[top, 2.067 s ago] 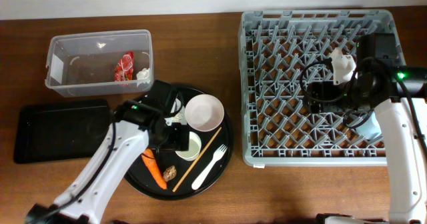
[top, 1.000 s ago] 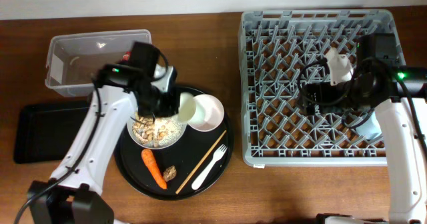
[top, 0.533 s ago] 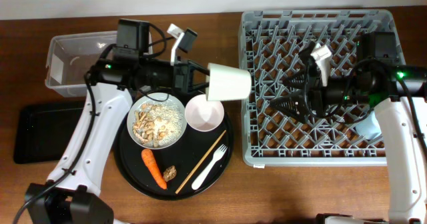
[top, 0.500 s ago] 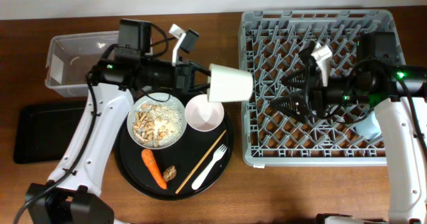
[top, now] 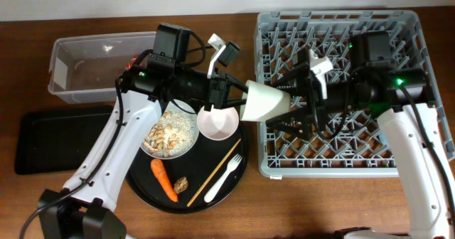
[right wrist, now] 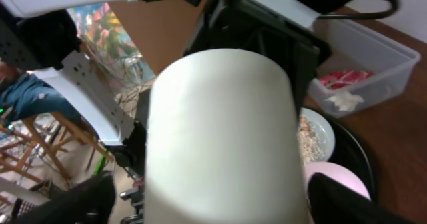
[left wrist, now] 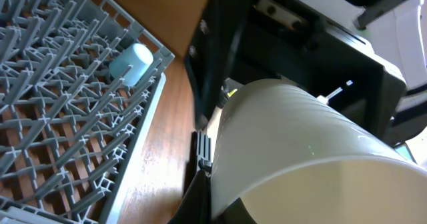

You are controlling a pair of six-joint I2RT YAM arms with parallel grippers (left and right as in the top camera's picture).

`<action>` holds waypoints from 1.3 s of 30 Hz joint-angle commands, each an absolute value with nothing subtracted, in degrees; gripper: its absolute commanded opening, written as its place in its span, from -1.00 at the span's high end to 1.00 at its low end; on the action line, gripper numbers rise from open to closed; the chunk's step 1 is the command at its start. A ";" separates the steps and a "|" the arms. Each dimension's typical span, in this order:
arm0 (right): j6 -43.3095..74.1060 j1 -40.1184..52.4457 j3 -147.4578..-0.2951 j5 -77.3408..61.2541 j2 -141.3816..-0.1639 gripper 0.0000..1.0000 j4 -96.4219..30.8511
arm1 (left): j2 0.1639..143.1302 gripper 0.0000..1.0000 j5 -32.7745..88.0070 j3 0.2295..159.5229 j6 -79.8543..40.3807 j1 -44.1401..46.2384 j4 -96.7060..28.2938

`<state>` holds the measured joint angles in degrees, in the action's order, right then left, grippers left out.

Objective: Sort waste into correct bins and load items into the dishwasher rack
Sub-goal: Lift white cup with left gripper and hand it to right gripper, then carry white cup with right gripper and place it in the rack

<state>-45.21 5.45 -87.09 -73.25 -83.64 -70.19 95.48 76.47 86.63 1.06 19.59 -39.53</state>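
Where the small white cup (top: 266,102) is: up in the air on its side, wide end toward the left arm, narrow end pointing at the right arm, right over the left edge of the rack
Left gripper (top: 238,100): pinched onto the cup's wide end, and as far as I can see it's the only thing carrying it
Right gripper (top: 300,105): nose to nose with the cup's base, fingers (right wrist: 360,197) spread wide either side of it; the wrist view shows a gap on both sides, so it isn't gripping
Big square grey plastic dishwasher rack (top: 334,164): on the right side of the brown wooden table (top: 341,203); a small light-blue cup (left wrist: 130,61) lies tipped over among the pegs near one corner
Large round black tray (top: 142,186): between the bins and the rack, under the left arm
White round plate (top: 173,156): on the round tray, with beige crumbly food scraps (top: 170,130) piled on it
White bowl (top: 217,121): on the same tray, just beside the plate on its right
Orange carrot (top: 165,181) and small brown lump (top: 180,185): near each other at the front of the round tray
Thin wooden chopstick (top: 213,171) and white plastic fork (top: 222,176): lying slanted side by side on the tray's right part
Clear plastic rectangular tub (top: 71,75): back left; a crinkled red wrapper (right wrist: 350,79) and a small white crumpled scrap (right wrist: 343,101) sit inside at its right end
Shallow black rectangular tray (top: 64,139): on the table in front of the tub, far left
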 commanded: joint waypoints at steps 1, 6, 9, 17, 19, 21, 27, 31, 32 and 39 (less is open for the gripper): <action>-45.58 6.79 -87.29 -75.02 -83.74 -0.68 -70.04 | 95.90 1.00 76.64 87.37 0.64 19.51 -39.03; -45.39 6.79 -87.29 -74.37 -83.74 -0.44 -70.06 | 95.90 1.00 76.62 87.37 0.67 19.44 -38.98; -45.39 6.76 -87.29 -74.28 -83.74 -0.40 -70.11 | 95.90 0.99 76.20 87.37 0.64 19.44 -38.98; -44.53 6.72 -87.29 -71.46 -83.72 -0.43 -70.48 | 95.90 0.99 75.16 87.37 0.64 19.33 -38.98; -44.56 6.68 -87.29 -71.05 -83.72 -0.43 -70.48 | 95.90 0.99 75.18 87.37 0.60 19.33 -39.00; -44.53 6.68 -87.29 -71.11 -83.72 -0.42 -70.48 | 95.90 1.00 75.16 87.37 0.40 19.33 -39.00; -44.53 6.68 -87.29 -71.05 -83.72 -0.12 -70.65 | 95.90 0.74 75.18 87.37 0.43 19.33 -38.09; -44.31 6.68 -87.29 -69.12 -83.72 -0.10 -70.72 | 95.90 0.24 75.13 87.37 0.45 19.27 -37.98; -43.88 6.68 -87.29 -68.25 -83.72 -0.09 -70.70 | 95.90 0.13 75.13 87.37 0.45 19.16 -37.98; -31.70 6.02 -87.96 -46.17 -83.72 0.03 -69.10 | 95.90 0.07 55.02 87.37 0.80 14.83 -48.60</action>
